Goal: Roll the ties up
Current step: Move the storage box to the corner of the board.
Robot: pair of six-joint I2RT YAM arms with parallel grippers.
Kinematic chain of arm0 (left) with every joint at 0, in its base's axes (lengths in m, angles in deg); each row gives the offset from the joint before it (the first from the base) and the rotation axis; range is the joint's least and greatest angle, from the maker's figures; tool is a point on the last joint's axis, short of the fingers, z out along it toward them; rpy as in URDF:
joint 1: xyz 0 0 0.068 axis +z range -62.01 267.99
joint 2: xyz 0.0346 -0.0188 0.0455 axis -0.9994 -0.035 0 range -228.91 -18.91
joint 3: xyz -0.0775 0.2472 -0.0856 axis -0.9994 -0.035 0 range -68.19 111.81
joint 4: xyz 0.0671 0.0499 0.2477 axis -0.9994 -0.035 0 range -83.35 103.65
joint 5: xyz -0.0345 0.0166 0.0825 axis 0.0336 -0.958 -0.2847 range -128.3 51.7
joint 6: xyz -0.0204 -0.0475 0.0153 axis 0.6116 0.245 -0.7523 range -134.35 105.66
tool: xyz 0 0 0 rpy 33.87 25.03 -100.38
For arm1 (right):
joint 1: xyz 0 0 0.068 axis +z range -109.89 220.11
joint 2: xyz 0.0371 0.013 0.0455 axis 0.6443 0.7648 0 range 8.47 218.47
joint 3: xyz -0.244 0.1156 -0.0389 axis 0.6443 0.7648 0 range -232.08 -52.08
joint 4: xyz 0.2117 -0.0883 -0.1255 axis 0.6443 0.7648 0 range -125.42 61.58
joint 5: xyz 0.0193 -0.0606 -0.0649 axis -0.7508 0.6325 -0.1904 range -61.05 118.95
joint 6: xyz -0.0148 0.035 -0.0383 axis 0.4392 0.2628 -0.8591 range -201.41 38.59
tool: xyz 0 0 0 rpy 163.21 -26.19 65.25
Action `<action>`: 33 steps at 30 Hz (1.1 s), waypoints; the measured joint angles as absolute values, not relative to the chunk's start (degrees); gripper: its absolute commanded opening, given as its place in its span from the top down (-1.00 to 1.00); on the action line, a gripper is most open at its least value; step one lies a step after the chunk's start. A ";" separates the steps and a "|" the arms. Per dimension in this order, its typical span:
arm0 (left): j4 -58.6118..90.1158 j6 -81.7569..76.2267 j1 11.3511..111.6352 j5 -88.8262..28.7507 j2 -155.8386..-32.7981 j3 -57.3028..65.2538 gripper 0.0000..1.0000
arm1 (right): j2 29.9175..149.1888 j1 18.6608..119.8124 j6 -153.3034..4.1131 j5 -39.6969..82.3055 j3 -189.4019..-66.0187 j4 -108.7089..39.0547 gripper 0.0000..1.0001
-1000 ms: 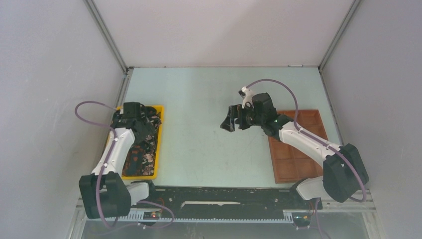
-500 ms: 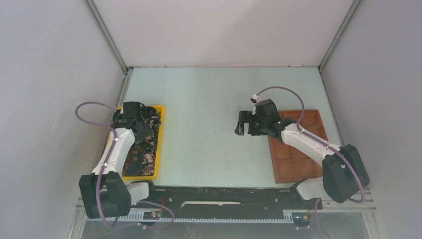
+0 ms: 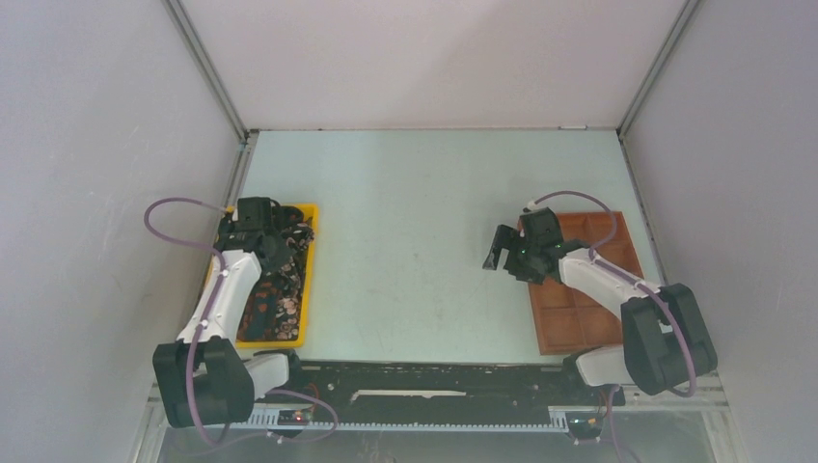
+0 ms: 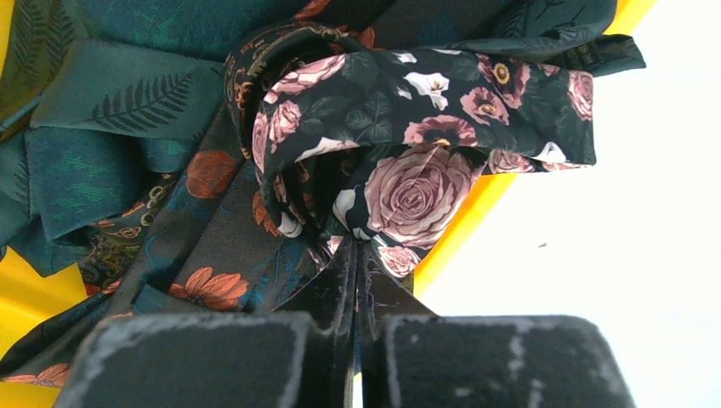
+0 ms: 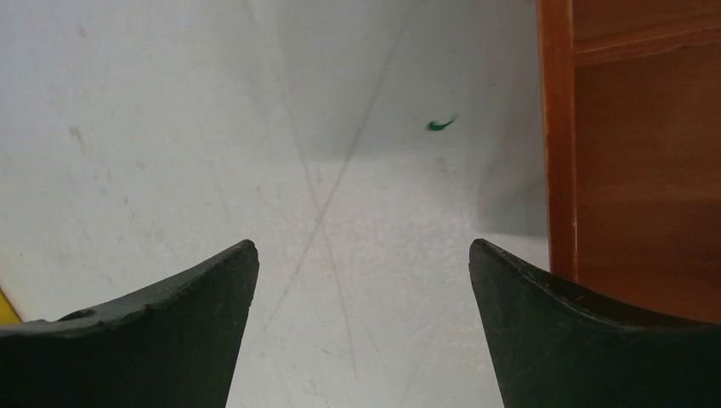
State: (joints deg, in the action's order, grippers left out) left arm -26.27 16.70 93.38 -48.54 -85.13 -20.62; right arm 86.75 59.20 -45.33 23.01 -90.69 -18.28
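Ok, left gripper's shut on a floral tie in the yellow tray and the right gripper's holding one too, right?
Not quite: the left gripper is shut on a floral tie in the yellow tray, but the right gripper holds nothing. The right wrist view shows it open above the table, beside the brown tray.

Right of the yellow tray (image 3: 271, 340), the table (image 3: 405, 222) lies open as far as the brown divided tray (image 3: 579, 323), where the right gripper (image 3: 498, 253) hangs spread. Inside the yellow tray, heaped ties (image 3: 282, 289) leave some gaps.
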 measured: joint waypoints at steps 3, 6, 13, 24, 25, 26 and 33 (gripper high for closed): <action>-26.27 16.70 93.38 -48.58 -83.77 -20.62 1.00 | 86.51 55.77 -45.14 24.02 -90.34 -18.45 -0.95; -26.36 16.72 93.38 -48.65 -82.09 -20.62 0.39 | 86.34 51.79 -45.16 25.37 -90.12 -18.41 -0.95; -27.15 16.57 93.38 -50.99 -80.19 -20.62 -0.99 | 86.21 44.32 -45.60 26.31 -89.83 -18.41 -0.92; -28.79 12.07 93.40 -53.52 -89.11 -14.37 -0.97 | 86.21 43.60 -46.49 25.70 -89.29 -18.36 -0.92; -28.68 11.79 93.40 -53.28 -90.20 -14.33 -0.91 | 86.21 43.60 -46.52 25.70 -89.29 -18.36 -0.92; -28.92 11.44 93.42 -53.04 -91.18 -14.33 -0.82 | 86.21 43.60 -46.54 25.68 -89.29 -18.36 -0.92; -28.92 10.32 93.42 -52.60 -92.41 -14.33 0.32 | 86.21 43.60 -46.93 25.42 -89.29 -18.36 -0.90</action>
